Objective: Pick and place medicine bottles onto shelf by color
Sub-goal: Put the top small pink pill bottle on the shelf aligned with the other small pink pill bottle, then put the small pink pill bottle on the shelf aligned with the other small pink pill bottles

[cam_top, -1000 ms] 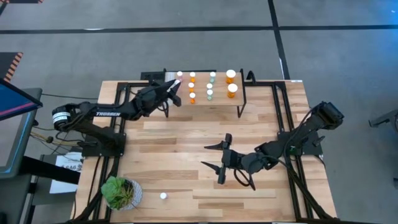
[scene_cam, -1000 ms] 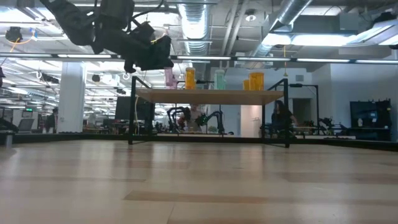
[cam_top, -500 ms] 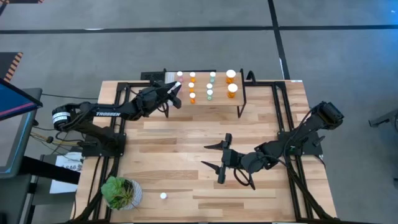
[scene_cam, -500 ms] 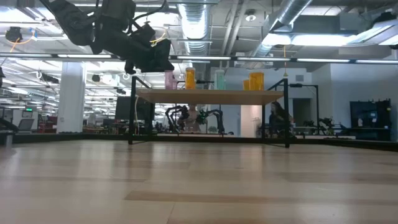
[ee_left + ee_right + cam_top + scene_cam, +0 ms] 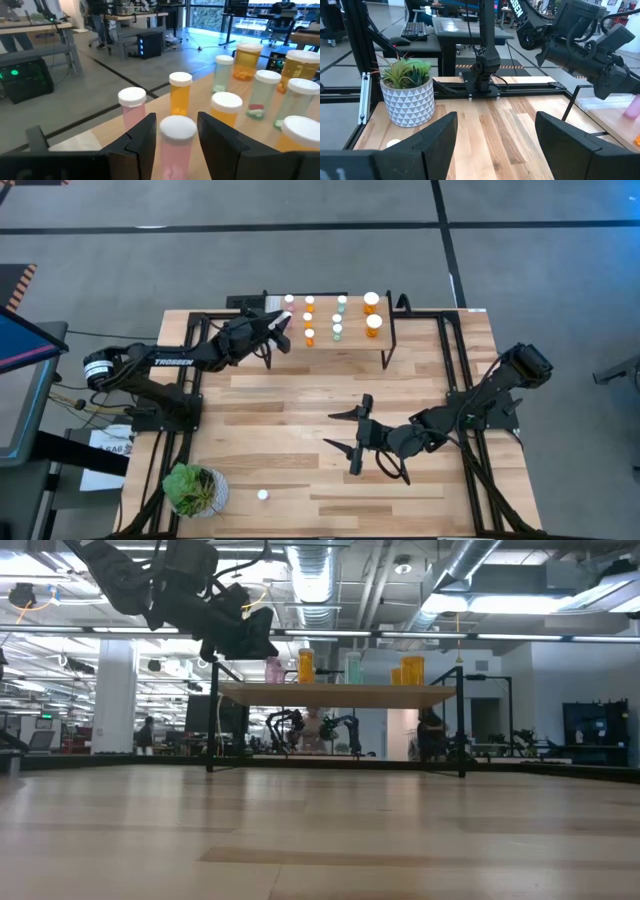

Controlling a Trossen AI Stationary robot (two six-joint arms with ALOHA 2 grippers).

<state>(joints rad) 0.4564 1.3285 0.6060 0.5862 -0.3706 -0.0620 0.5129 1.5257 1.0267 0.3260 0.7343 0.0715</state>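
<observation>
The shelf [image 5: 340, 348] stands at the table's far side and carries several white-capped medicine bottles: pink at its left end, then orange [image 5: 309, 335], pale green [image 5: 337, 331] and two wide orange ones [image 5: 373, 323]. My left gripper [image 5: 176, 150] reaches level over the shelf's left end. Its fingers stand open on either side of a pink bottle [image 5: 176, 145] that stands upright on the plank, with a thin gap at each side of the cap. A second pink bottle [image 5: 132, 107] stands just behind it. My right gripper [image 5: 328, 430] hangs open over the middle of the table, with nothing between its fingers.
A potted plant [image 5: 193, 488] sits at the near left corner. A small flat white disc lies on the table beside it. Black frame rails run along the table's left, right and far edges. The shelf's black legs [image 5: 212, 730] stand on the tabletop.
</observation>
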